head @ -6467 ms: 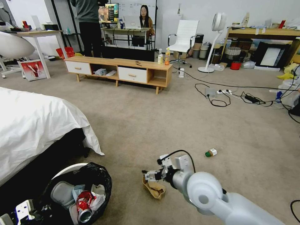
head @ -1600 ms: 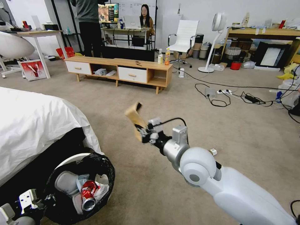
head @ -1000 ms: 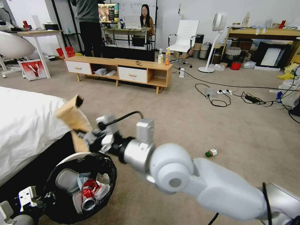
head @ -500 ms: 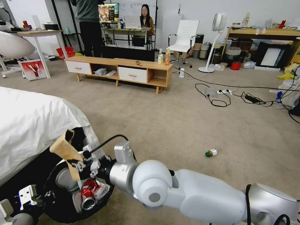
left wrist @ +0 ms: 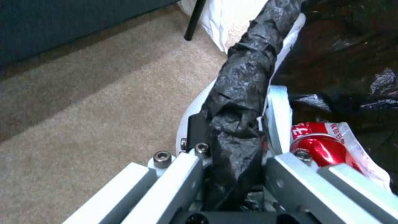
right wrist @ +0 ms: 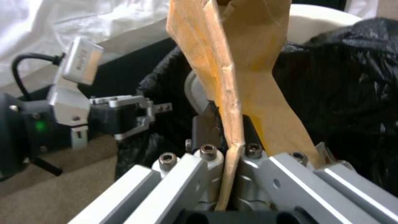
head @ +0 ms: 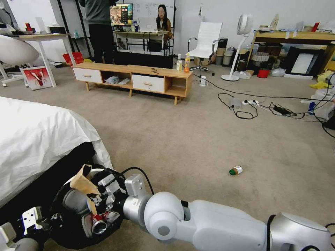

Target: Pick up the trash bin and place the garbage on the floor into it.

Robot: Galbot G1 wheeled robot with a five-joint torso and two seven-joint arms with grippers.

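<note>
The trash bin (head: 62,230), white with a black bag liner, sits at the lower left beside the bed. My left gripper (head: 44,221) is shut on the bin's bag-wrapped rim (left wrist: 242,93). My right gripper (head: 96,200) hangs over the bin's mouth, shut on a torn brown cardboard piece (head: 83,182) that stands upright between its fingers (right wrist: 207,124). Inside the bin lie a red soda can (head: 99,223) and white tissues. The can (left wrist: 321,149) rests just beside the left gripper. A small green-capped bottle (head: 236,170) lies on the floor (head: 195,139) to the right.
A bed with a white sheet (head: 35,139) stands close on the left of the bin. A low wooden cabinet (head: 139,78) stands farther ahead. Cables and a power strip (head: 251,104) lie on the carpet at the right, with a fan (head: 240,45) behind them.
My right arm lifted the cardboard off the floor, swung it left across the view and lowered it to the bin's mouth. The left gripper kept hold of the rim.
</note>
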